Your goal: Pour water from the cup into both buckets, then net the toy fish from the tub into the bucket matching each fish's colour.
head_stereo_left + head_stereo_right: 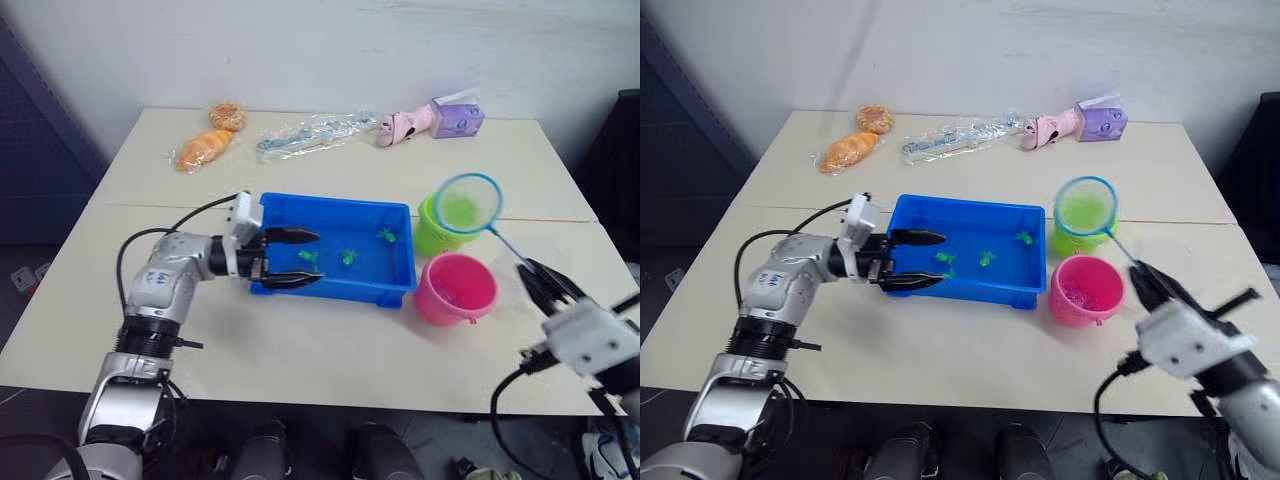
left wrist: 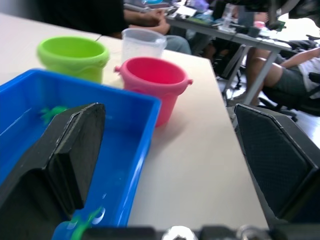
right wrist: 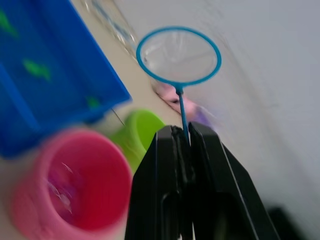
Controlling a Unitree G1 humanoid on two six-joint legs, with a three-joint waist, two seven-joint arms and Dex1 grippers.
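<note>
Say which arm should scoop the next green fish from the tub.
Right: its hand already grips the blue-rimmed round mesh net over the lime green plastic bucket. The left hand is open at the blue tub's rim.

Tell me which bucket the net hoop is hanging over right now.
The lime green bucket: the net hoop held by the right gripper overlaps it, while the pink bucket sits nearer the robot, uncovered.

no readable text, label, brand or number stands on anything here; print on the purple carton at the table's far edge is illegible.
</note>
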